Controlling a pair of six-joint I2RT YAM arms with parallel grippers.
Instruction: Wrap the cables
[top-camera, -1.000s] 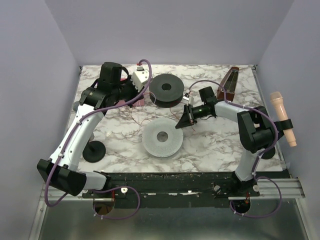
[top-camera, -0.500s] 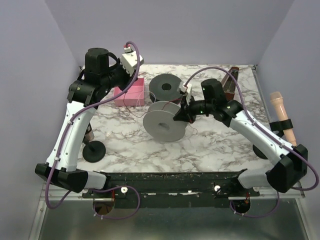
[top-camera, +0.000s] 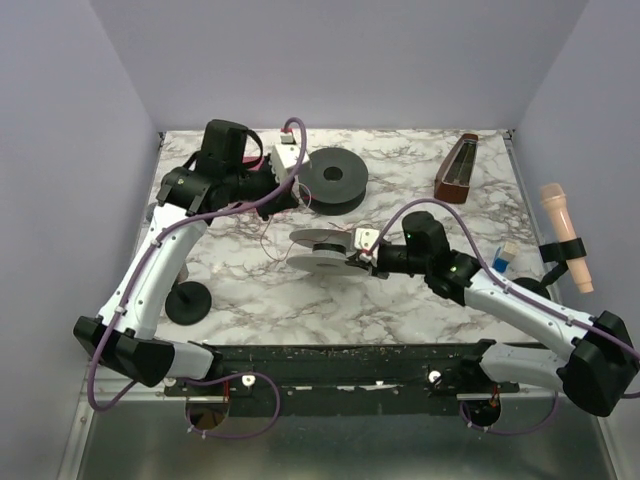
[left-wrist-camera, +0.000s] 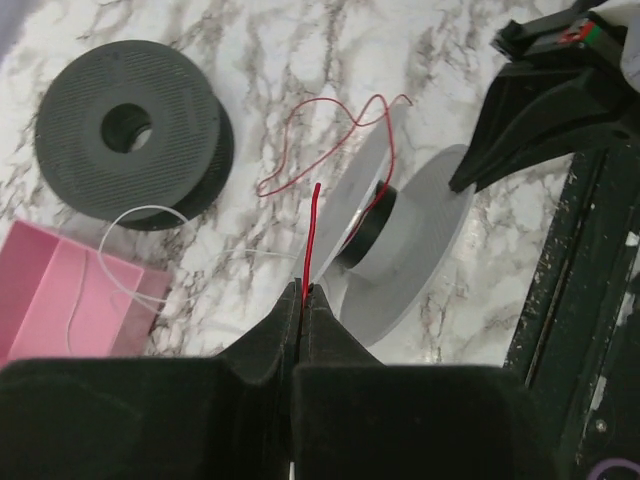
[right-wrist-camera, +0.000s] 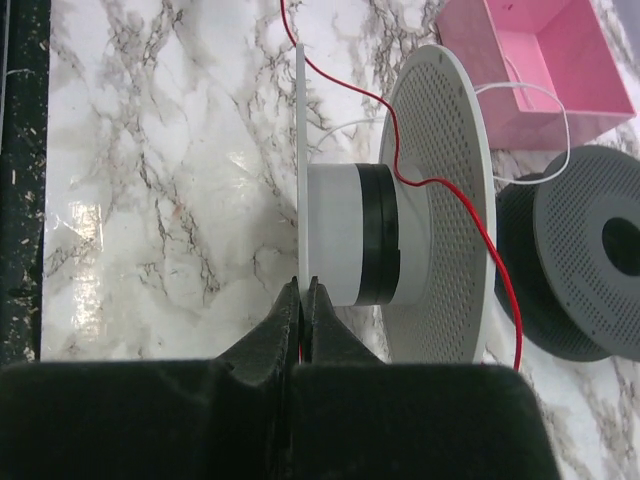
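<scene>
Grey spool (top-camera: 315, 240) tipped from flat to upright | right gripper (top-camera: 358, 256) pinching its flange | left gripper (left-wrist-camera: 302, 293) clamping red cable (left-wrist-camera: 312, 230) | black spool (top-camera: 350, 185) at 12 o'clock | marble tabletop (top-camera: 250, 290), lilac walls (top-camera: 350, 60)

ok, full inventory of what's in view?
cable: one, red, from left gripper across light spool
wire: one, white, trailing from pink box
light spool: one, white, centre, tilted
dark spool: one, dark grey, far centre
pink box: one, pink, beside dark spool
metronome: one, brown, far right
microphone: one, peach, right wall
round base: one, black, near left
small item: one, blue, right side
left gripper: one, black, shut on cable
right gripper: one, black, shut on light spool
</scene>
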